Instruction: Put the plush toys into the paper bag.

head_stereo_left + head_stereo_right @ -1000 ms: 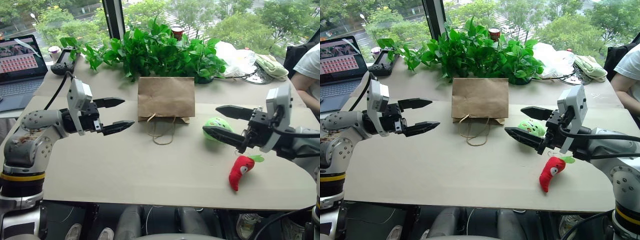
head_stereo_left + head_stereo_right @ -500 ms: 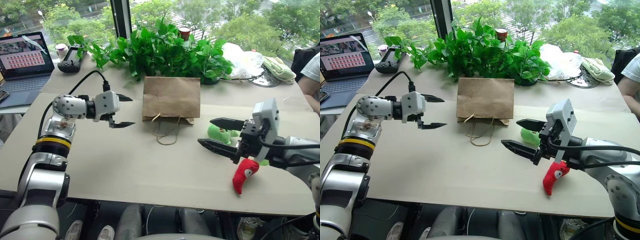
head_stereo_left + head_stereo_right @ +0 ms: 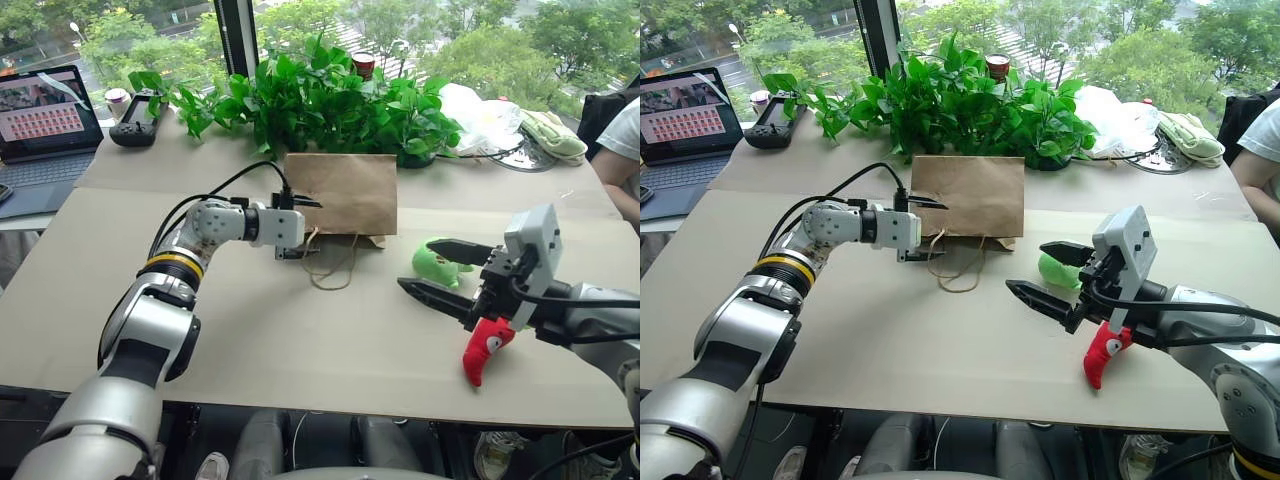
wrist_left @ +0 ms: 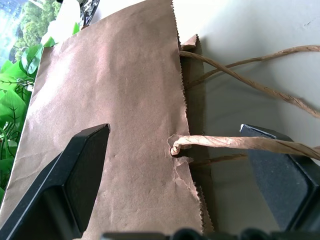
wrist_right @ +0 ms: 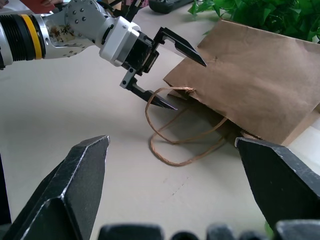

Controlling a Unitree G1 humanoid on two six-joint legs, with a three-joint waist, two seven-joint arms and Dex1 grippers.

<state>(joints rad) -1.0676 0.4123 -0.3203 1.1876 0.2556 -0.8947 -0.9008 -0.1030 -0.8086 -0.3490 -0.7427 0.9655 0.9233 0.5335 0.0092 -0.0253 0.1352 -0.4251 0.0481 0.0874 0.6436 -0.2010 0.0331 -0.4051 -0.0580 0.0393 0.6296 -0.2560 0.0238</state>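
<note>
Now left gripper [image 3: 305,229] has reached paper bag [image 3: 345,192].

I'm working in what looks like an office or lab by a big window: an open laptop [image 3: 45,115] and a handheld controller [image 3: 133,130] on the table [image 3: 250,340], potted plants [image 3: 330,100], a seated person's arm [image 3: 615,150], trees outside.

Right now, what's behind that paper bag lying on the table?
Right behind the paper bag stands a row of leafy green plants, with a small red-lidded cup poking up beyond them. The plants hide whatever they grow from and the table behind them.
</note>
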